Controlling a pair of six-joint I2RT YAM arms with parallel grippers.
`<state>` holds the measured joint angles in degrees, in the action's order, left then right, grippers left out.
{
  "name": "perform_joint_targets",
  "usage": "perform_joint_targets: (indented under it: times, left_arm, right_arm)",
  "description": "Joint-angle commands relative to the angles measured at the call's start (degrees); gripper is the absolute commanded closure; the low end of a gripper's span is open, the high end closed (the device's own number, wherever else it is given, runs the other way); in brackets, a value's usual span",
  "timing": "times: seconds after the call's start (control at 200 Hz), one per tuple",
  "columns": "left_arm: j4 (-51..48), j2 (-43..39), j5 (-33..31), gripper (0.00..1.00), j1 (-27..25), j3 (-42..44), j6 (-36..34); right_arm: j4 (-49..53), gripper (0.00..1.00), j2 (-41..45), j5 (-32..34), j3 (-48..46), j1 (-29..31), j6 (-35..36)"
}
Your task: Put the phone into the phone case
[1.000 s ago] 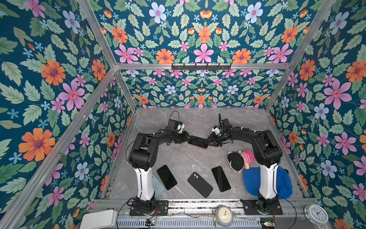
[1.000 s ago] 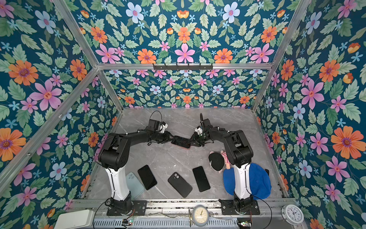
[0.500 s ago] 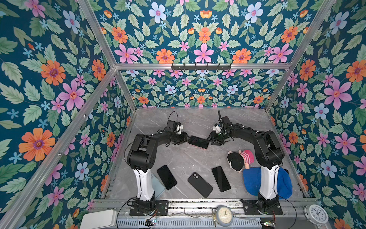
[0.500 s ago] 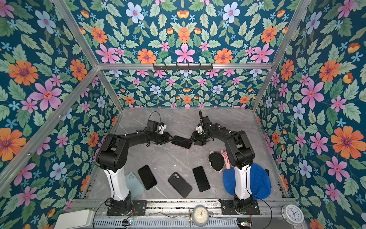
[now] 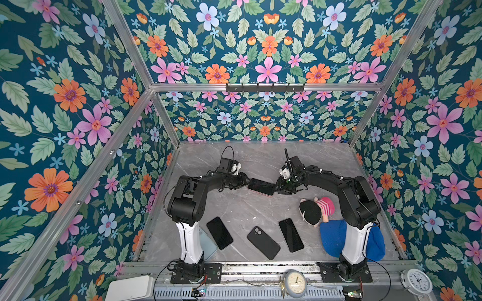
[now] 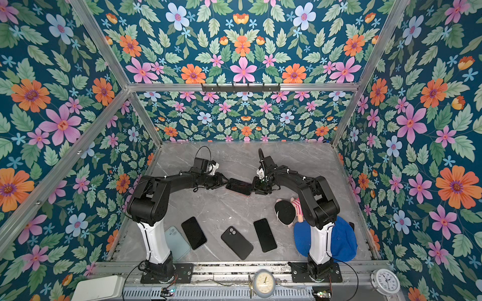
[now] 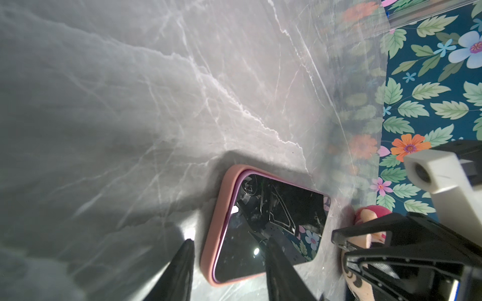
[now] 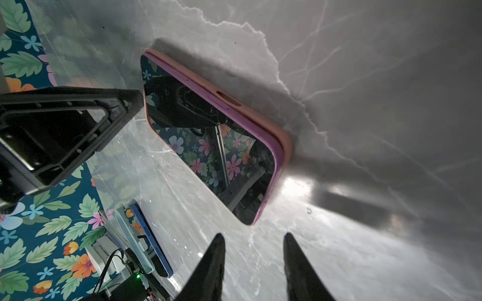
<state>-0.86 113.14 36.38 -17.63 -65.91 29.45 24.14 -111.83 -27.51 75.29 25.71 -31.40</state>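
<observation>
A phone (image 5: 261, 186) (image 6: 238, 186) with a purple edge lies screen up in a pink phone case (image 7: 216, 221) at the middle of the table. In the right wrist view the phone's (image 8: 208, 146) purple side shows above the pink rim (image 8: 285, 146) along one long edge. My left gripper (image 5: 249, 182) (image 7: 230, 240) is open at the left end, with one finger over the screen and the other on the table outside the case. My right gripper (image 5: 277, 187) (image 8: 253, 234) is open just off the right end, with only bare table between its fingers.
Near the front edge lie two black phones (image 5: 220, 232) (image 5: 291, 235), a black case (image 5: 263, 242) and a light blue case (image 6: 177, 242) by the left arm's base. A doll (image 5: 317, 211) and a blue cap (image 5: 331, 239) sit by the right arm's base.
The right gripper shifted slightly at the phone's right end. The phone, the case and the left gripper have stayed in place.
</observation>
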Motion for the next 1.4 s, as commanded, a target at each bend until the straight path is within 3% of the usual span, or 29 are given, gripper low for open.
perform_joint_targets:
  times: [0.0,0.5,0.93,1.394]
  left_arm:
    - [0.94,0.58,1.04,0.54,-0.09,-0.3,-0.01]
    - [1.62,1.82,2.73,0.56,-0.97,-0.11,0.52]
    - [1.13,0.68,2.12,0.56,-0.92,1.27,-0.44]
    - [1.57,0.5,2.69,0.57,-1.03,1.79,-0.27]
  right_arm:
    - [0.22,0.65,-0.74,0.05,0.99,0.78,-0.35]
    - [0.11,0.82,-2.7,-1.23,2.22,1.33,-0.51]
    - [3.52,0.78,0.81,6.12,0.81,1.36,1.23]
    - [1.62,0.79,-1.98,2.82,1.86,2.32,-0.24]
